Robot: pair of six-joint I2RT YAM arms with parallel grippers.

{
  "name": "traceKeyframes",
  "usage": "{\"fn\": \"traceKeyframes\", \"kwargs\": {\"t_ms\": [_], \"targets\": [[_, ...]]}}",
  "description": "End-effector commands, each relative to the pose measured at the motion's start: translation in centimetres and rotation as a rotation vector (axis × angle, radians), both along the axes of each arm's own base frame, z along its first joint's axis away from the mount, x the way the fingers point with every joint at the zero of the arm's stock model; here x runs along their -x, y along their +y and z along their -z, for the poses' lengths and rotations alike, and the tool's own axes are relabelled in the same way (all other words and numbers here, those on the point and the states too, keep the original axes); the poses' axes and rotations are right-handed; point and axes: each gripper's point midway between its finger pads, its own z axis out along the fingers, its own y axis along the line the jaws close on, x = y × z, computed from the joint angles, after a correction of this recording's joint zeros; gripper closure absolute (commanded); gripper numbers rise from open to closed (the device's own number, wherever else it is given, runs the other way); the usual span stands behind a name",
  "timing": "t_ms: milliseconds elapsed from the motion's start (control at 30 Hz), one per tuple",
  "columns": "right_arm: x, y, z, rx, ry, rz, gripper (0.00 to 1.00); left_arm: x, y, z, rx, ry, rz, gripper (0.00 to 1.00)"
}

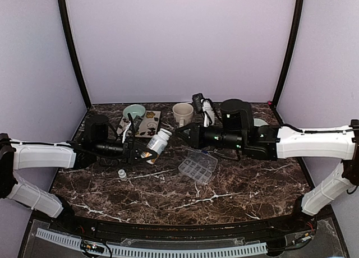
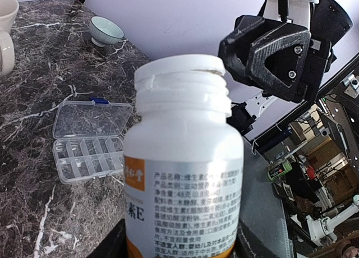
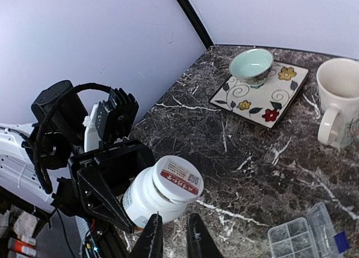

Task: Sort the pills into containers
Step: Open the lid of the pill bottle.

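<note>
Left pincer (image 1: 140,152) is closed on the white pill bottle (image 1: 157,142) and holds it by the body, tilted, above the table, with the mouth turned toward the right pincer (image 3: 175,223). This mouth has a white cap on, with a printed sticker on top. The right pincer keeps its two fingers close together with only a thin gap, just in front of the bottle's mouth; I cannot tell if they pinch something. A small white bottle (image 1: 122,174) stands on the dark marble table (image 1: 241,185) near the left pincer. The walls around are pale lilac. At the back stand a cream mug (image 1: 182,113) and a green bowl (image 1: 134,111) on a flowered plate (image 1: 151,123). The clear pill organizer (image 1: 198,167) lies on the table between the two arms, its lid open flat, with a blue latch and two rows of small square compartments
</note>
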Motion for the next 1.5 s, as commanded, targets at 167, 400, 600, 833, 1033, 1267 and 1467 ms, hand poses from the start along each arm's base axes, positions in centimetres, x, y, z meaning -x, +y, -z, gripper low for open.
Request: {"fn": "traceKeyframes", "kwargs": {"t_ms": [167,400,600,833,1033,1267,1467], "targets": [[0.5,1.1,0.4,-0.02,0.007,-0.012,0.95,0.3,-1.1,-1.8,-0.004,-0.089,0.021,0.94],[0.4,1.6,1.3,-0.008,0.021,-0.016,0.97,0.3,-1.6,-1.3,-0.035,-0.108,0.022,0.95],[0.3,1.6,1.7,-0.005,0.028,-0.014,0.97,0.3,-2.0,-0.7,-0.063,-0.115,0.025,0.96],[0.7,1.0,2.0,-0.014,0.042,-0.004,0.98,-0.1,-2.0,-0.4,-0.078,-0.128,0.004,0.98],[1.5,0.5,2.7,-0.015,0.058,-0.001,0.98,-0.2,-2.0,-0.3,-0.077,-0.132,0.004,0.99],[1.5,0.5,3.2,-0.013,0.062,0.001,0.98,0.1,-2.3,0.1,-0.087,-0.13,0.019,0.99],[1.0,0.4,3.4,-0.001,0.056,0.016,0.98,-0.1,-2.6,0.7,-0.129,-0.149,0.002,0.99]]}}
